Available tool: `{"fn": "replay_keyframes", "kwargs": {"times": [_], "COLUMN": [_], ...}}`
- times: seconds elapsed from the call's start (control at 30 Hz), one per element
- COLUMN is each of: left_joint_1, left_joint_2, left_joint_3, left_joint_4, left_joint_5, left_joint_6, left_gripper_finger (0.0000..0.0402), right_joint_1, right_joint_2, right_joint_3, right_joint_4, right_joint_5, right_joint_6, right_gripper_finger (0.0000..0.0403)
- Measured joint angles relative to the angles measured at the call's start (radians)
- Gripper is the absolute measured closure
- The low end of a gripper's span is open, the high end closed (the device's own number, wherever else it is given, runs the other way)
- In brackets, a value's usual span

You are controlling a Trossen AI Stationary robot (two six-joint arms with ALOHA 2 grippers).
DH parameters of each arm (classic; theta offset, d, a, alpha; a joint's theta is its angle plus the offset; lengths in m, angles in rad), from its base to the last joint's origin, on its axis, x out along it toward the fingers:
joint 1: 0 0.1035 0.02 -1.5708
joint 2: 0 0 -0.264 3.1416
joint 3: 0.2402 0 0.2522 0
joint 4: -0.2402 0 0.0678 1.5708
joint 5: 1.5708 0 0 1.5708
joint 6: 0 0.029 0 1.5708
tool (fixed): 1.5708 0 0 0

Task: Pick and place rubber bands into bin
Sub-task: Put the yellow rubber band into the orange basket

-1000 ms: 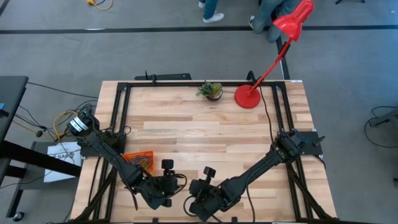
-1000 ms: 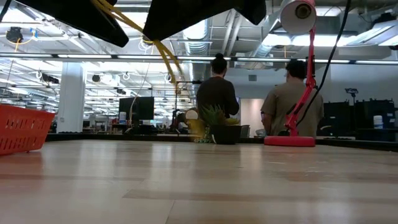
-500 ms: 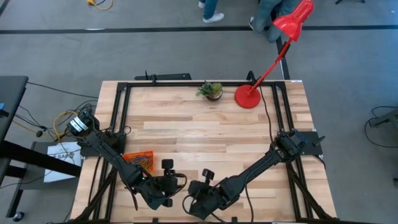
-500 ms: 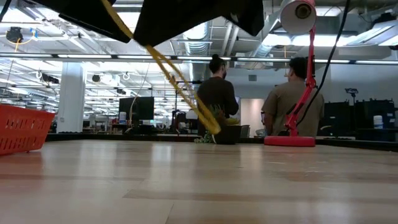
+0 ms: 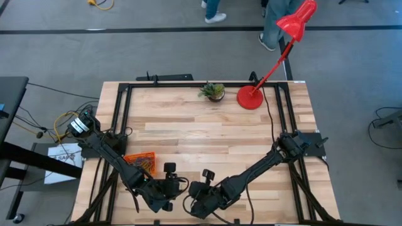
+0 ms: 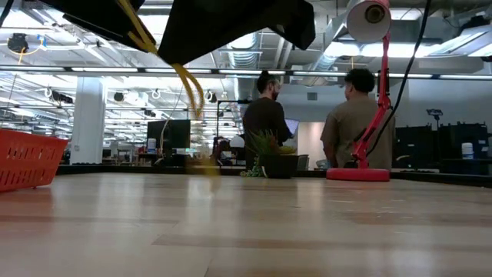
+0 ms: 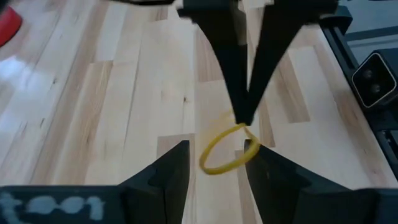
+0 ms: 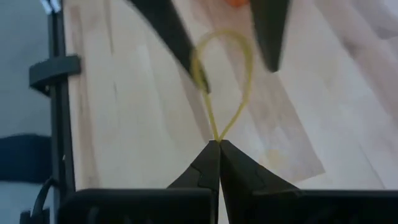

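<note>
A yellow rubber band [image 8: 239, 74] hangs in the air between the two grippers near the table's near edge. My right gripper [image 8: 217, 144] is shut on it; the left wrist view shows that gripper [image 7: 244, 118] with the band's loop [image 7: 214, 158] below its tips. My left gripper [image 7: 217, 147] is open, its fingers on either side of the loop [image 8: 236, 74]. In the low view the band [image 6: 184, 81] dangles from the dark grippers overhead. The orange bin [image 5: 139, 161] sits to the left of the grippers and holds several bands. My right gripper pinches the yellow band at one end of its loop [image 8: 217, 134] between its two fingertips. The band is lifted clear of the table, and the loop stands out slack from the tips toward the left gripper. My left gripper is open; the tip of one finger [image 8: 198, 73] lies against one side of the loop [image 7: 247, 144]. I cannot tell whether the band is hooked on it.
A small potted plant [image 5: 213, 91] and a red lamp base [image 5: 249, 98] stand at the far edge. Black frame rails [image 5: 122, 119] run along the table's sides. The bin's wall [image 6: 27, 158] shows at the low view's left. Two people [image 6: 307, 123] stand behind the table.
My right gripper has hardly moved, still shut on the yellow band. In the low view the hanging band has swung from the picture's middle toward its left and now hangs shorter.
</note>
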State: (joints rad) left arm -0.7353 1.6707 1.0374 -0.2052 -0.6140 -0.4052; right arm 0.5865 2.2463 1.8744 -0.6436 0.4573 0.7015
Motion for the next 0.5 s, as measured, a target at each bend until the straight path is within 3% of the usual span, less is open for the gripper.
{"fn": "replay_keyframes", "kwargs": {"times": [0.33,0.5], "left_joint_1": [0.0,-0.001], "left_joint_2": [0.0,0.024], "left_joint_3": [0.0,0.0], "left_joint_4": [0.04,0.046], "left_joint_5": [0.008,0.03], "left_joint_6": [0.08,0.085], "left_gripper_finger": [0.0258,0.0281], "right_joint_1": [-0.007,-0.007], "right_joint_2": [0.0,0.0], "right_joint_3": [0.0,0.0], "right_joint_4": [0.002,0.002], "right_joint_5": [-0.017,-0.012], "right_joint_6": [-0.053,-0.054], "right_gripper_finger": [0.0403,0.0403]}}
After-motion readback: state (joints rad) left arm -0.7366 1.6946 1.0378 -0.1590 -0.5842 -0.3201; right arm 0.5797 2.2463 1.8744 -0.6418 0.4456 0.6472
